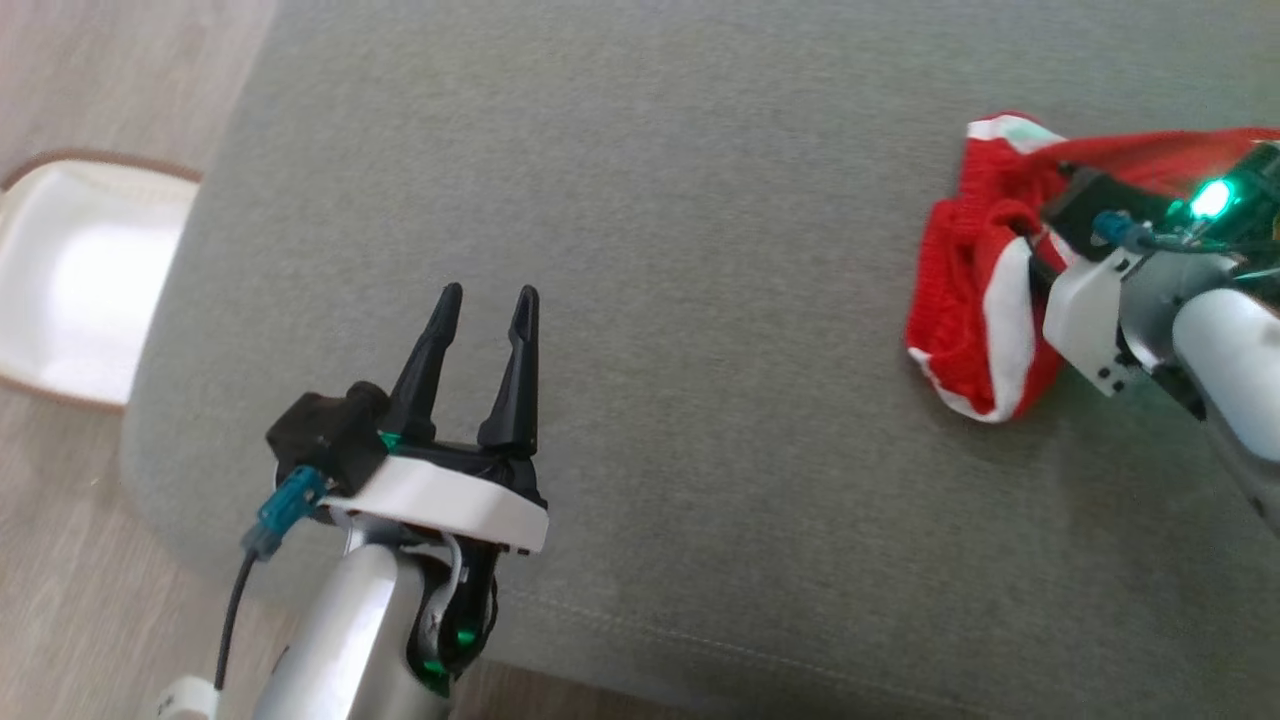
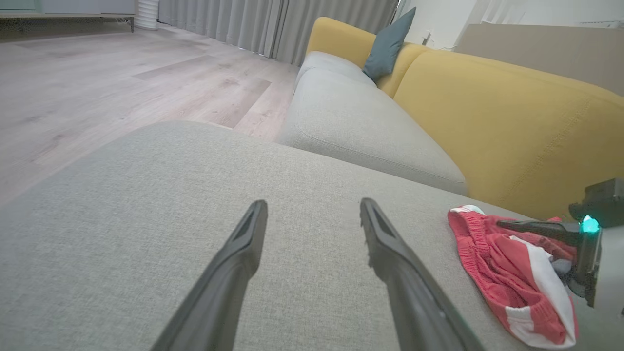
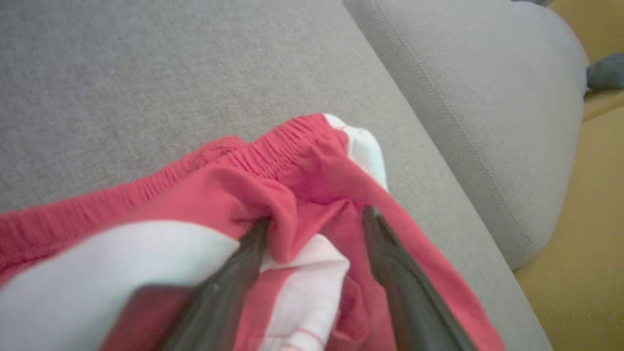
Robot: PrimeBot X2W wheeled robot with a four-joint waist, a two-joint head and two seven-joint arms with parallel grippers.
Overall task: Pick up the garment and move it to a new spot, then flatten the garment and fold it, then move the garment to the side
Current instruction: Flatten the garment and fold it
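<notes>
Right gripper (image 3: pixel 317 217): spread wide, both dark fingers (image 3: pixel 390 273) pushed down into cloth, nothing clamped.
Between the right fingers: a raised red fold of the garment (image 3: pixel 302 180), bunched against the finger on the left side of the right wrist view, with a white panel below it nearer the wrist.
Just past the right fingertips: the gathered elastic waistband and a white corner of cloth, lying on the grey cushion (image 1: pixel 700 200).
Garment as a whole: red with white panels, crumpled in a heap under and around the right gripper, resting on the cushion.
Left gripper (image 1: pixel 490 292): open about as wide as the right, empty, poised over bare cushion fabric.
To the left gripper's right: well apart, the garment and the right gripper's body with its green light.
To the left gripper's left: beyond the cushion's rounded edge, a white tray (image 1: pixel 80 270) with a brown rim on the wooden floor (image 2: pixel 97 73).
Ahead of the left fingertips: more bare cushion, then its far edge.
Farther ahead: a grey sofa seat (image 2: pixel 351 117), set against a yellow backrest (image 2: pixel 512 112).
On the sofa's far end: a teal pillow (image 2: pixel 387 46), leaning on the backrest.
Farthest off: grey curtains (image 2: pixel 273 24) hanging to the floor.
</notes>
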